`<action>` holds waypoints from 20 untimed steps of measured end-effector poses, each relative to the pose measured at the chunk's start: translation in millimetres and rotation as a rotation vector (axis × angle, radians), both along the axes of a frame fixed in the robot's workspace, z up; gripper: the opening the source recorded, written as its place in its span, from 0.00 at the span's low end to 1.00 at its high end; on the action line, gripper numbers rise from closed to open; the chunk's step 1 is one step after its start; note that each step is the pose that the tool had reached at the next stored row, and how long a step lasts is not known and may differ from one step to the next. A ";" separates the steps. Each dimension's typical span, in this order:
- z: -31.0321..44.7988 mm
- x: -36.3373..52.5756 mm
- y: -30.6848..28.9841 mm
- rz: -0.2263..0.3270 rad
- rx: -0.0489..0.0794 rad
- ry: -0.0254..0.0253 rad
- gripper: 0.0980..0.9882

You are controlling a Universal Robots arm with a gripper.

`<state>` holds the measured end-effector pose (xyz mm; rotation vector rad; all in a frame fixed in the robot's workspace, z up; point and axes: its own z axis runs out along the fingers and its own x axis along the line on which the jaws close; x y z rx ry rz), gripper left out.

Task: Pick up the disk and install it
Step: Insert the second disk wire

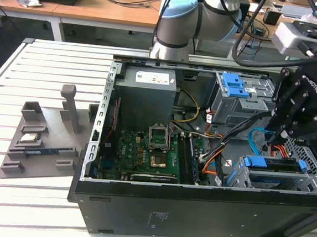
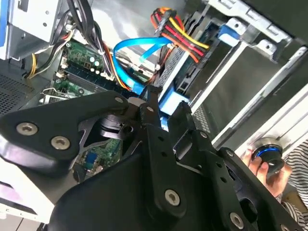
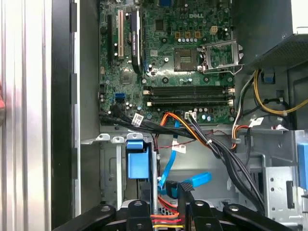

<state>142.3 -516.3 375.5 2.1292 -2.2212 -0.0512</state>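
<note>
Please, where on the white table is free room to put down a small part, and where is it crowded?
Free: the slatted table behind the grey fixture tray, and the strip before it. Crowded: inside the computer case, mostly around the cables near the pincer.

The arm (image 1: 212,12) has silver tubes, light-blue joint caps and black cables; its matte-black tool (image 1: 287,127) has linked fingers (image 2: 159,139) with silver screws.

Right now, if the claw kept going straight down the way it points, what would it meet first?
Probably the disk in its blue bracket, seated in the drive cage; the claw hangs just above its cabled end, though depth is unclear.
</note>
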 end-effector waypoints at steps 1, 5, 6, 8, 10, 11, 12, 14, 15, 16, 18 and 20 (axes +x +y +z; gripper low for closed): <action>-1.5 -1.7 3.2 0.003 0.000 0.0000 0.30; -5.3 -5.5 11.2 0.024 0.000 0.0000 0.30; -5.6 -5.9 11.1 0.029 0.000 0.0000 0.30; -5.6 -5.9 11.1 0.029 0.000 0.0000 0.30; -5.6 -5.9 11.1 0.030 0.000 0.0000 0.21; -5.6 -5.9 11.1 0.030 0.000 -0.0001 0.07; -5.6 -5.9 11.1 0.030 0.000 0.0000 0.07; -5.7 -6.0 9.7 0.030 0.000 0.0000 0.07; -5.6 -5.9 2.3 0.030 0.000 0.0000 0.07; -5.8 -5.9 -1.1 0.030 0.000 0.0000 0.07; -9.4 -5.1 -11.7 0.030 -0.001 0.0000 0.07; -12.6 -2.6 -14.6 0.030 -0.001 0.0005 0.07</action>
